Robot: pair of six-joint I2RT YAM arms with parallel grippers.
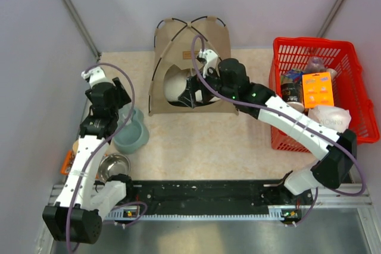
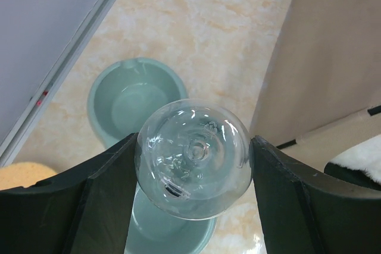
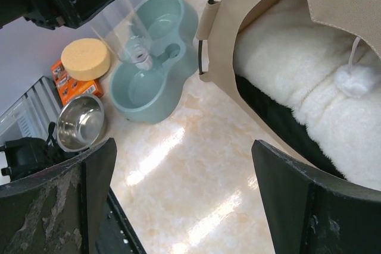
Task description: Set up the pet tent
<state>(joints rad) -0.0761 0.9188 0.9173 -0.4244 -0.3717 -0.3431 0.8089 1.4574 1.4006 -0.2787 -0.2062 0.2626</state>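
The tan pet tent stands upright at the back of the table, its black poles crossed on top. Its rounded doorway shows a cream plush pillow and a small white dangling ball. My right gripper hovers just in front of the doorway, open wide with only bare tabletop between its fingers. My left gripper is shut on a clear round bottle, held above a green double bowl left of the tent. The right wrist view shows that bottle tilted over the bowl.
A red basket with several items stands at the right edge. Near the left front lie a steel bowl, a yellow sponge and an orange pack. Grey walls close in on the left and at the back.
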